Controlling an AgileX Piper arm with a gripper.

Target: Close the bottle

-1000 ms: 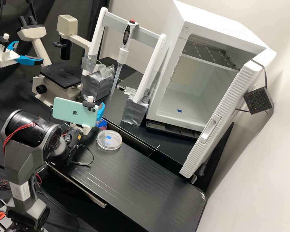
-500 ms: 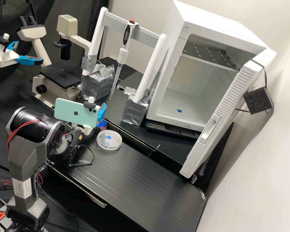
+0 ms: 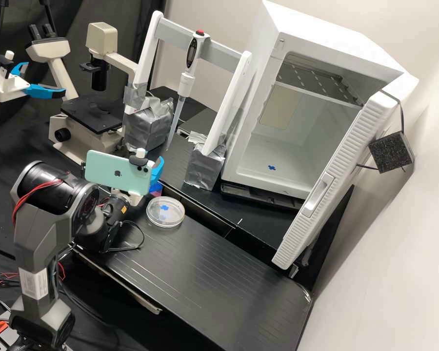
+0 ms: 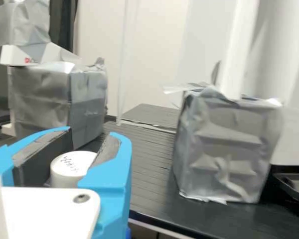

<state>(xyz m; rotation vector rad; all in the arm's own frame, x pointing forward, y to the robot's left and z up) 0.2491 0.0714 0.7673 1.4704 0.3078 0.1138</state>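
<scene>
In the high view, we're counting one phone (image 3: 117, 173), sitting left of one of the three blue fingers (image 3: 157, 169) that are showing. A small blue-and-pink bottle (image 3: 155, 188) is peeking out below it, partly hidden, so we're not making out its whole shape. We're spotting one round clear dish (image 3: 165, 218) lying on the bench (image 3: 205, 292), one microscope (image 3: 101, 39), one upright pipette (image 3: 191, 56) hanging from a two-post frame (image 3: 146, 56), and two tape-wrapped blocks (image 3: 205, 168) carrying those posts. One white cabinet (image 3: 309, 31) is standing with its single door (image 3: 336, 180) open, and we're seeing one slotted shelf (image 3: 322, 83) inside. The bench is showing black, ridged tops with a gap running between them; a pale wall (image 3: 409, 229) is rising at the right, and dark cloth (image 3: 14, 161) is hanging behind. A logo is marking the phone's back, and a pale label (image 3: 34, 284) is sitting on the arm.

Over to the wrist view: two blue fingers (image 4: 120, 172) are pinching one white cap (image 4: 71, 168) between their dark pads; whether it's sitting on the bottle, we're not able to tell. Both taped blocks are standing on the grooved black surface, before a light wall. Dark handwriting is running across the cap, and small red print is marking a white strip (image 4: 37, 55) above one block.
</scene>
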